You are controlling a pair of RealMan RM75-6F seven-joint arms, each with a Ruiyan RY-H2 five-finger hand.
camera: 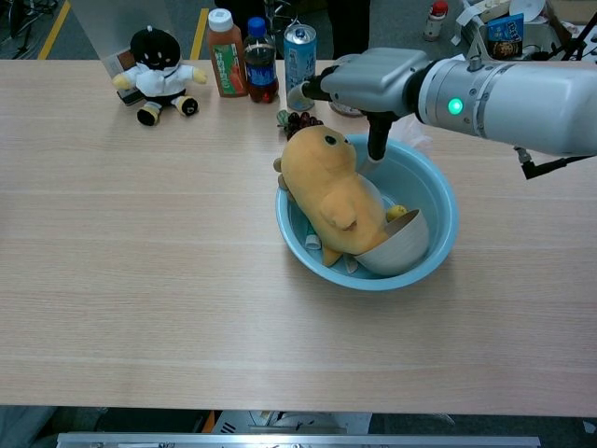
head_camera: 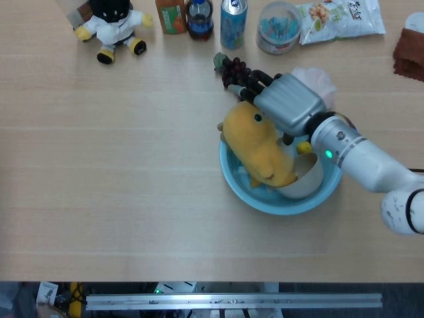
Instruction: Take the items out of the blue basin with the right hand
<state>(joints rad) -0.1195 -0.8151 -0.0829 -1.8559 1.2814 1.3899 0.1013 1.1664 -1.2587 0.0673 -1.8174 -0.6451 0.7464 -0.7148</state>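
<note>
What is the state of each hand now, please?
Left hand: not in view.
Right hand: open, fingers apart above the yellow plush toy, holding nothing.
</note>
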